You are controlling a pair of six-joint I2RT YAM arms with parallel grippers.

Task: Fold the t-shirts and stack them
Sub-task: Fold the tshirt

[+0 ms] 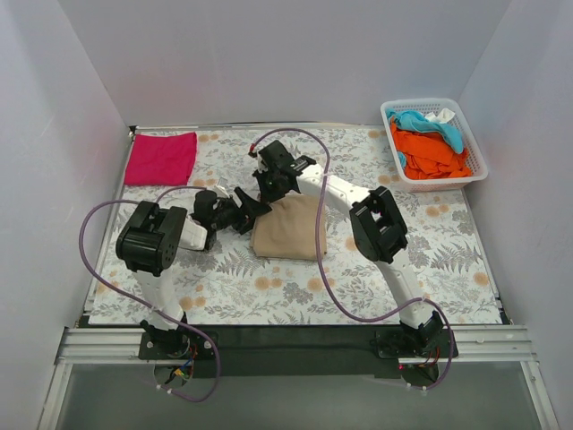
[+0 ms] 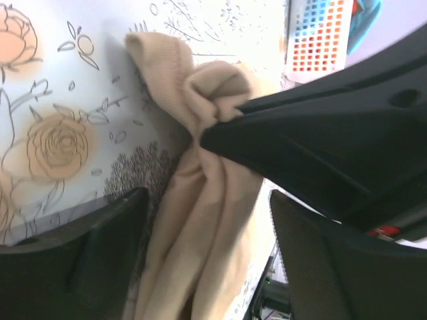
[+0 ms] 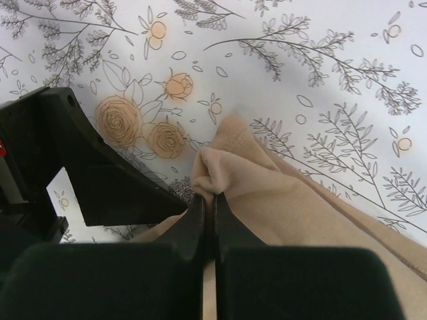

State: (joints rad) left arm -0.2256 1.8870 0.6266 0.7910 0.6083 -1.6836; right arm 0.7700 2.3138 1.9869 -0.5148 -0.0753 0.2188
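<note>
While in right hand [image 3: 213, 197], tan t-shirt [image 3: 287, 197].

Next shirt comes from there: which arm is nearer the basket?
Right. The right arm is left of the basket, on its near side; the left arm is far left, beyond the tan shirt.

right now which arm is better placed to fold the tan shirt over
Right: the right gripper is shut on a bunched corner of the tan shirt; the left gripper is open, holding nothing.

Plain white walls [image 1: 269, 63] enclose three sides; grey-and-orange floral tablecloth [image 1: 269, 287]; aluminium rail [image 1: 295, 345] along near edge.
</note>
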